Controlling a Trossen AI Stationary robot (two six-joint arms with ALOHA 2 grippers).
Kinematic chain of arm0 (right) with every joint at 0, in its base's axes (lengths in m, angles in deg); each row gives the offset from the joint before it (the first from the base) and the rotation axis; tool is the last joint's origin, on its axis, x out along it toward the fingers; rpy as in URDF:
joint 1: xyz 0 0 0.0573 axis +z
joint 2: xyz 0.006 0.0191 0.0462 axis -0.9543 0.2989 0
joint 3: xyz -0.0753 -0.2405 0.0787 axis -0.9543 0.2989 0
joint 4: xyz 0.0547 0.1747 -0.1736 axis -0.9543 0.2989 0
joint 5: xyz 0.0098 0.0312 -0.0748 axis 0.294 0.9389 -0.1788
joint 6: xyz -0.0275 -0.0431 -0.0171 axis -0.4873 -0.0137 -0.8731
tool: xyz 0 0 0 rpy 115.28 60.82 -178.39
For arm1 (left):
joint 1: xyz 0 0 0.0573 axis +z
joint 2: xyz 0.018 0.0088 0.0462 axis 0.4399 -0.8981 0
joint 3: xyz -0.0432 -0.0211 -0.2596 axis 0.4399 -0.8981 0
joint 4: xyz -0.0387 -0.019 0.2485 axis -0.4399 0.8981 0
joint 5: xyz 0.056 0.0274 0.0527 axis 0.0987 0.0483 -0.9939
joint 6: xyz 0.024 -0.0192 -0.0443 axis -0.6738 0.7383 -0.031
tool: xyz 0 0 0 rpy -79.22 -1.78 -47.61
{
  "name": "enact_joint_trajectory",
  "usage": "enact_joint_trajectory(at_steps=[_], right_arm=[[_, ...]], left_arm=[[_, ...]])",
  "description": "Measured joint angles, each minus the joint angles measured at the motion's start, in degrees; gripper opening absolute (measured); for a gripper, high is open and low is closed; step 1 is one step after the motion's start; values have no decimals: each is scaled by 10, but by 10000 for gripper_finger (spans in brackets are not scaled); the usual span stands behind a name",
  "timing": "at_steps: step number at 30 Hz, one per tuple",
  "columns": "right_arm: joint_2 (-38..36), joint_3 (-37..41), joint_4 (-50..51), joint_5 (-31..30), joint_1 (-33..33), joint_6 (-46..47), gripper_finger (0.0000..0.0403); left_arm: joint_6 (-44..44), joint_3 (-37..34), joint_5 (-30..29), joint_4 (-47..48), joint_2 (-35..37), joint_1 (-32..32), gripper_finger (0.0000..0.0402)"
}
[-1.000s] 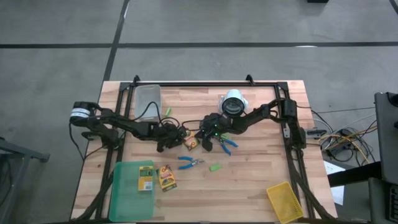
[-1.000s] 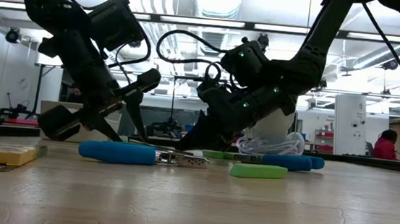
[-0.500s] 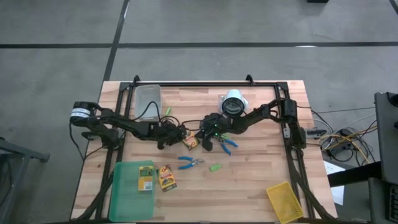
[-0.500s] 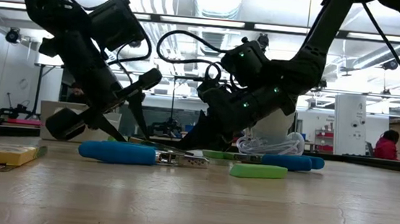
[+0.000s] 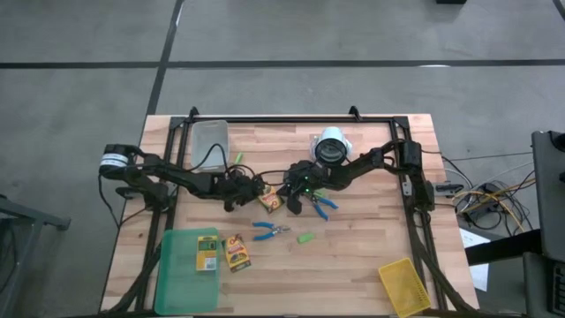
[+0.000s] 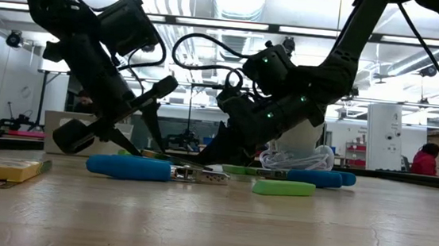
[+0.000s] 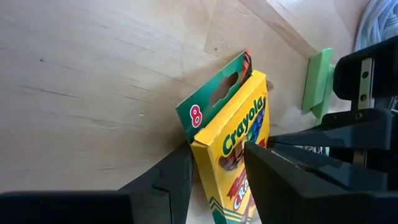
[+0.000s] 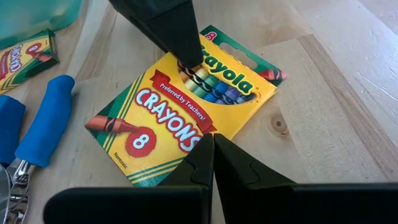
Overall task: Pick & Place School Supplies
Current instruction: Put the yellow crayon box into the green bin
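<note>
The school supplies lay scattered over the wooden desk (image 5: 353, 265), most not yet put away. At the left, the green tray (image 5: 175, 265) held one crayon box (image 5: 207, 253), which I judged the only piece placed so far; a second crayon box (image 5: 237, 251) lay just beside the tray on bare wood. Further right, near the middle, the left pincer (image 5: 256, 191) stood part open around a third crayon box (image 5: 271, 201), the box resting on the desk. The right pincer (image 5: 284, 200), its fingers pressed together and empty, touched down at the same box from the other side. Below them lay a pair of blue-handled pliers (image 5: 267, 230) and a light-green eraser (image 5: 305, 238); another pair of pliers (image 5: 323, 205) sat just right of the right pincer. The yellow bin (image 5: 403, 284) stood well apart at the right corner. So I judged the task early, with one box about to be gripped and the pliers and erasers left.

The left wrist view showed its dark fingers (image 7: 168, 180) flanking the yellow box (image 7: 233, 146), a position the high view left unclear. The right wrist view showed the box's printed face (image 8: 186, 121) lying flat. The low view alone showed the room behind, with a person (image 6: 423, 159) far off at the right.
</note>
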Motion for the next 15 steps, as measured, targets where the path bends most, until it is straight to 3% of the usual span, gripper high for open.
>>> enact_joint_trajectory(at_steps=[9,15], right_arm=[[0,0,0,0,0,0,8],[0,0,-1,3,0,0,8]], left_arm=[[0,0,4,0,0,0,144],[0,0,11,0,0,0,109]])
